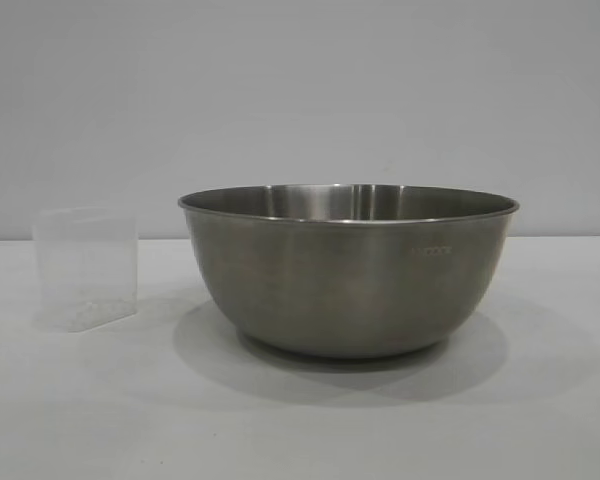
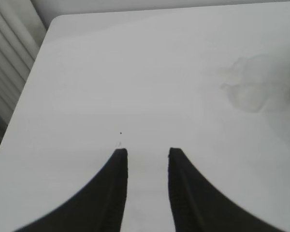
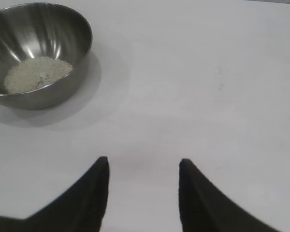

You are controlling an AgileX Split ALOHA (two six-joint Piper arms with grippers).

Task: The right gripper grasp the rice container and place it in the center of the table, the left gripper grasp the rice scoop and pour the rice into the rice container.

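Note:
The rice container (image 1: 348,270), a big brushed-steel bowl, stands on the white table (image 1: 540,420) in the middle of the exterior view. In the right wrist view the container (image 3: 63,72) holds a small heap of white rice (image 3: 36,72). The rice scoop (image 1: 86,268), a clear plastic cup, sits upright left of the bowl, a few grains at its bottom; it shows as a faint clear shape, the scoop (image 2: 253,87), in the left wrist view. My left gripper (image 2: 147,152) hovers open over bare table, away from the scoop. My right gripper (image 3: 144,162) is open, empty, apart from the bowl.
The table's rounded corner and edge (image 2: 53,24) show in the left wrist view, with a ribbed white panel (image 2: 7,63) beyond it. A plain wall (image 1: 300,90) rises behind the table.

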